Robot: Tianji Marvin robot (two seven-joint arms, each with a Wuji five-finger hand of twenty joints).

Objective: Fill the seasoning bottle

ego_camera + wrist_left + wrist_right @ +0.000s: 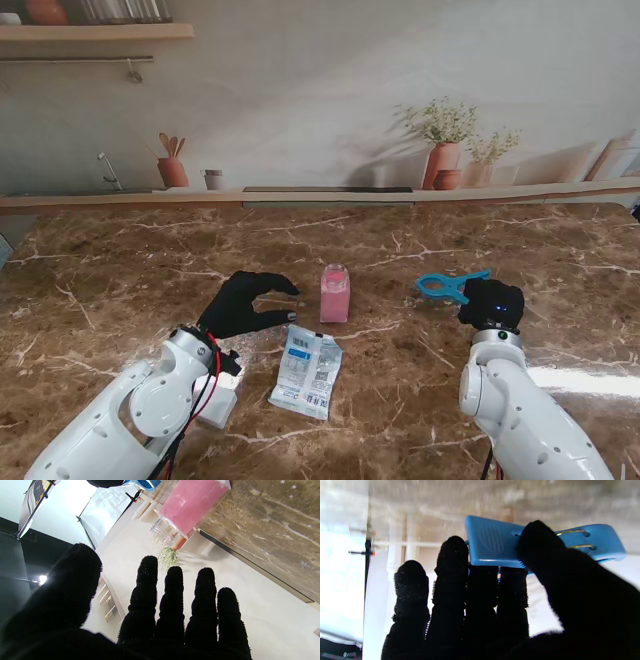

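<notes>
The seasoning bottle [335,293] stands upright at centre frame on the tabletop [120,260], holding pink contents. The left hand [243,305], spread and empty, sits just left of it, the nearer one. The right hand [491,303] grips a blue clip [450,286]. The refill packet [307,372] lies lower centre; its print is probably too small to read.

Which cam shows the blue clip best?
Right wrist: the clip fills the view, with its wire spring visible and the right hand pinching it. The stand view shows it small, sticking out of that hand toward the bottle. Left wrist catches only a blue sliver at the edge.
</notes>
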